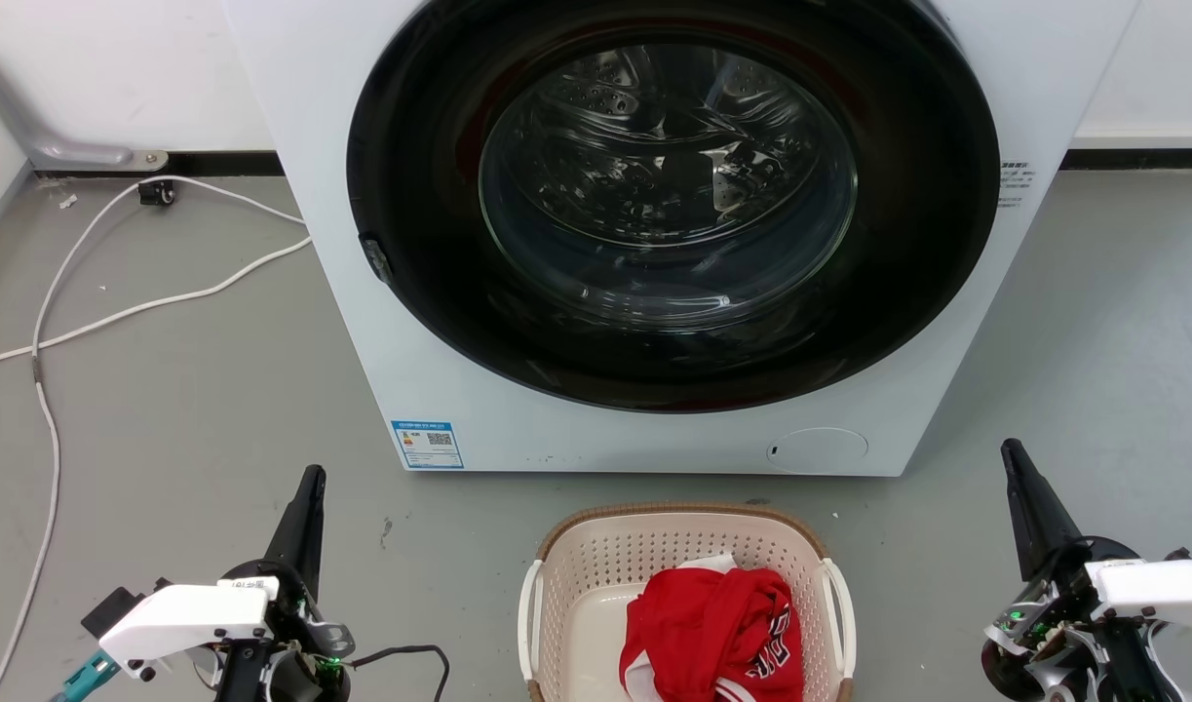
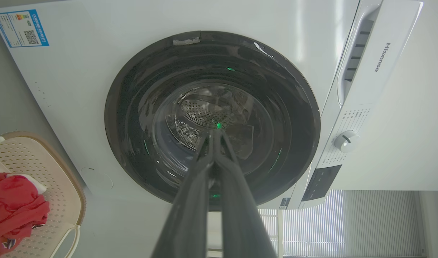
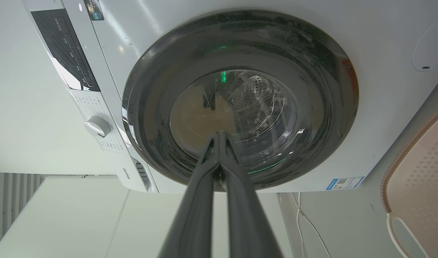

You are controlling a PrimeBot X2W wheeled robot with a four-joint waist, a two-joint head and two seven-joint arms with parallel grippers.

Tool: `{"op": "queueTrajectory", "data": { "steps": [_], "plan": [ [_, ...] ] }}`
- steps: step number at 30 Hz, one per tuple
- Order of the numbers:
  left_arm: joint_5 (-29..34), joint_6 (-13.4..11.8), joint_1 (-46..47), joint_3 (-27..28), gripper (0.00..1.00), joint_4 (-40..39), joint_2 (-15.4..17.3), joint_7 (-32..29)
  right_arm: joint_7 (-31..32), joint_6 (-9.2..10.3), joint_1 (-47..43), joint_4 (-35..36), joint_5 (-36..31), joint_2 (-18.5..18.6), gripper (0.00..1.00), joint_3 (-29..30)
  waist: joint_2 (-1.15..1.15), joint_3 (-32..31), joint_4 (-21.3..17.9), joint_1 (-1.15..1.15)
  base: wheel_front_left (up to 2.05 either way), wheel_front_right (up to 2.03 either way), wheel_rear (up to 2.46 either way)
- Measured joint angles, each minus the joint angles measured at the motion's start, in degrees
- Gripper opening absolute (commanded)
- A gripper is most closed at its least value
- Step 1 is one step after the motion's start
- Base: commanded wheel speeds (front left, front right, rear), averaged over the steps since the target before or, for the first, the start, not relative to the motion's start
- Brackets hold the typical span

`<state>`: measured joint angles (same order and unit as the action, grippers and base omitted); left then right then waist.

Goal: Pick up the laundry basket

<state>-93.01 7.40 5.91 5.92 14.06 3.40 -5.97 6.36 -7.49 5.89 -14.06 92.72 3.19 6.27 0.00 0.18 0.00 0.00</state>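
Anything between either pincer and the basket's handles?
Nothing visible. Bare floor lies between the left pincer and the basket's left handle, likewise the right pincer and right handle. Both pincers are shut. The washer stands behind the basket.

White housings, long dark fingers, black cable.

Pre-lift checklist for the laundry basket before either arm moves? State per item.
1. Laundry basket upright, between both grippers: ok.
2. Left handle and right handle uncovered: ok.
3. Left gripper open for a grasp: not ok, shut and empty, off to the basket's side.
4. Right gripper open: not ok, shut and empty, off to the side.
5. Red garment inside the basket: ok where visible; near end cut off in the head view.
6. Washer door shut: ok.
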Motion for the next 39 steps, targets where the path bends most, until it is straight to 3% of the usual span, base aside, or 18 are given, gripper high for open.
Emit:
{"op": "queueTrajectory", "data": {
  "steps": [36, 37, 39],
  "plan": [
    [0.14, 0.0, 0.01, 0.25, 0.0, 0.01, -0.19, -0.35, 0.16, 0.0, 0.01, 0.0, -0.02, -0.1, 0.0, 0.12, 0.0, 0.0, 0.0, 0.0, 0.0, 0.0, 0.0],
    [0.14, 0.0, 0.01, 0.26, 1.0, 0.01, -0.19, -0.35, 0.16, 0.0, 0.01, 0.0, -0.01, -0.1, 1.0, 0.12, 0.0, 0.0, 0.0, 0.0, 0.0, 0.0, 0.0],
    [0.1, -0.04, -0.25, 0.21, 1.0, 0.49, -0.26, -0.35, 0.16, 0.0, -0.32, -0.45, 0.0, -0.14, 1.0, 0.08, 0.0, -0.01, 0.0, 0.0, 0.0, 0.0, 0.0]
  ]
}}
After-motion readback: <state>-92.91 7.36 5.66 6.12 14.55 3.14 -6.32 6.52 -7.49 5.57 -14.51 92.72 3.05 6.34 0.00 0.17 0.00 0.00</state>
